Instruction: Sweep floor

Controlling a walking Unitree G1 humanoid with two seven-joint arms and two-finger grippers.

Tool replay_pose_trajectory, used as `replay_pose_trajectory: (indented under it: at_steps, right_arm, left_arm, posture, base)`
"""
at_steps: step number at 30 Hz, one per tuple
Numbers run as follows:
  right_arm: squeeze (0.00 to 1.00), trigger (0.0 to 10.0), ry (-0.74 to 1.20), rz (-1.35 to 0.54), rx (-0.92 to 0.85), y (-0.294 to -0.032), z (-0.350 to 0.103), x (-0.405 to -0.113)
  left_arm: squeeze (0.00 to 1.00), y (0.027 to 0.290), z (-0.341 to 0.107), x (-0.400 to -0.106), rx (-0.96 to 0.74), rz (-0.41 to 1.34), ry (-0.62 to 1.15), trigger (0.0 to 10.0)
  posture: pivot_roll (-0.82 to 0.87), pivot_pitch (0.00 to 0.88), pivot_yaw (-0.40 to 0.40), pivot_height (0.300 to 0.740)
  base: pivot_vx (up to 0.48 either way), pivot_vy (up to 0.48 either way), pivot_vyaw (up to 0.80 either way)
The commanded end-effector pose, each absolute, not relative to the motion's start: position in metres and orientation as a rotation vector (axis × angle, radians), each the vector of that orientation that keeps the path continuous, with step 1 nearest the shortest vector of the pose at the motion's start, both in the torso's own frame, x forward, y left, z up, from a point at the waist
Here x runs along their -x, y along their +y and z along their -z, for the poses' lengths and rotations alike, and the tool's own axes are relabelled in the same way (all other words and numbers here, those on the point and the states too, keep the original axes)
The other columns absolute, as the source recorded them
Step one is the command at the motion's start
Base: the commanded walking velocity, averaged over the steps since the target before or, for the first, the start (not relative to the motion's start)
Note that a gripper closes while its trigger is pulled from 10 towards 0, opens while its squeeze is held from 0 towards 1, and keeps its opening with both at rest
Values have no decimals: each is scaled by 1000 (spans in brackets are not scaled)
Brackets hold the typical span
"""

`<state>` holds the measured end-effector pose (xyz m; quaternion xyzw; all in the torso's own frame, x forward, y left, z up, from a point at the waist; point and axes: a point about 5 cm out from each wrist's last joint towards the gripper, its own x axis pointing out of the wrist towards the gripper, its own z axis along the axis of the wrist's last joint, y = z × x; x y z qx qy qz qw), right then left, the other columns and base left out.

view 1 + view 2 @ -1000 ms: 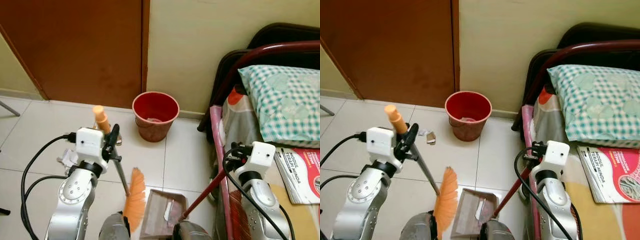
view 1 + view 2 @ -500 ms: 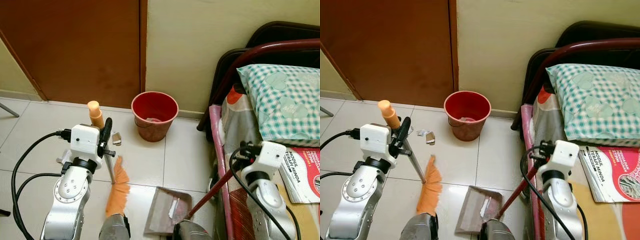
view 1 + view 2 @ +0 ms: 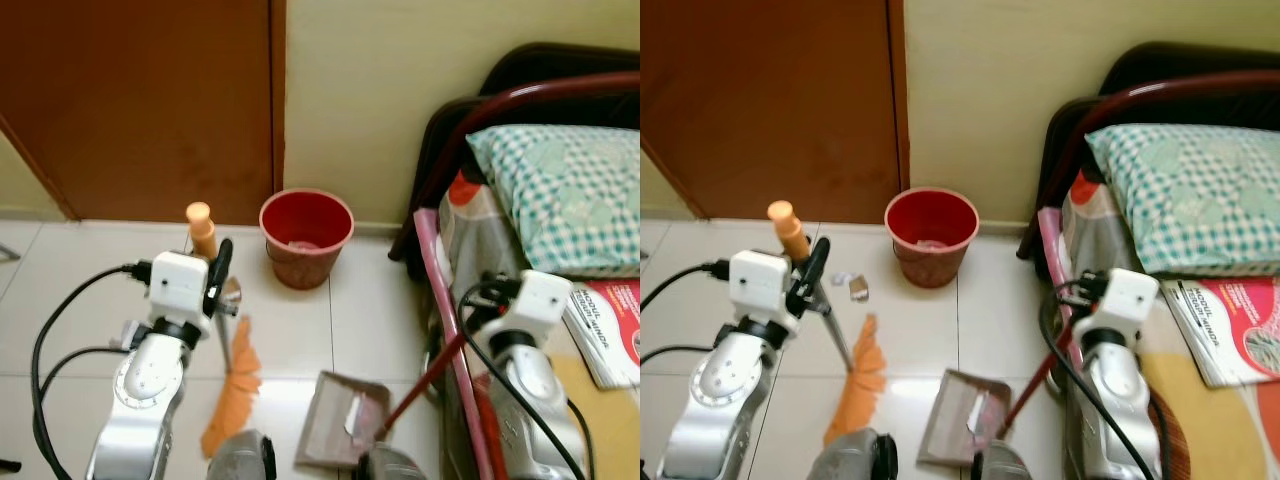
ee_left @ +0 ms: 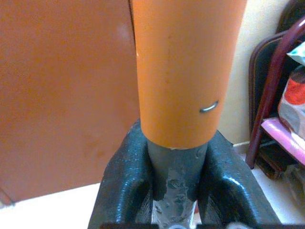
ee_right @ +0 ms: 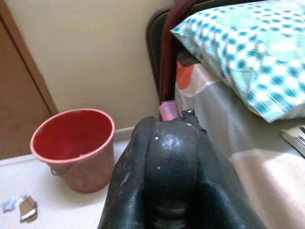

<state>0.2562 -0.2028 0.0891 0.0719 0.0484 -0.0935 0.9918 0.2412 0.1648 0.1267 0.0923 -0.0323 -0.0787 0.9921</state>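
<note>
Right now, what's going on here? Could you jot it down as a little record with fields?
Left gripper: shut on the broom by its grey shaft, below the orange handle tip
Broom bristles: orange, on the tiled floor
Right gripper: shut on the dustpan by its long red handle
Dustpan: on the floor right of the bristles, a pale scrap inside
Litter: scraps on the floor left of the red bucket
Bucket: upright by the wall
Bed: on the robot's right, checked pillow on it
</note>
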Motion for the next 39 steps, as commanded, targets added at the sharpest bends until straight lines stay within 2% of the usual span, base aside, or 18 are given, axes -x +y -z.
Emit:
replay_pose_trajectory:
  at_steps: [1,13,25,39]
  right_arm:
    - [0,10000,75,219,-143,-212,-91,-257]
    - [0,10000,62,221,-144,-212,-94,-263]
    - [0,10000,50,185,-127,-211,-92,-263]
    - [0,10000,46,203,-125,-214,-91,-267]
  left_arm:
    - [0,162,-132,-241,-208,164,-99,10000]
    - [0,160,-131,-243,-223,173,-105,10000]
    - [0,161,-121,-236,-225,175,-92,10000]
    - [0,157,-119,-237,-210,192,-96,10000]
  posture:
    - [60,86,-41,740]
    - [62,82,-36,740]
    - [67,49,-39,740]
    - [65,43,-40,740]
  base:
    - [240,416,0]
    - [187,377,0]
    - [23,0,0]
    - [407,0,0]
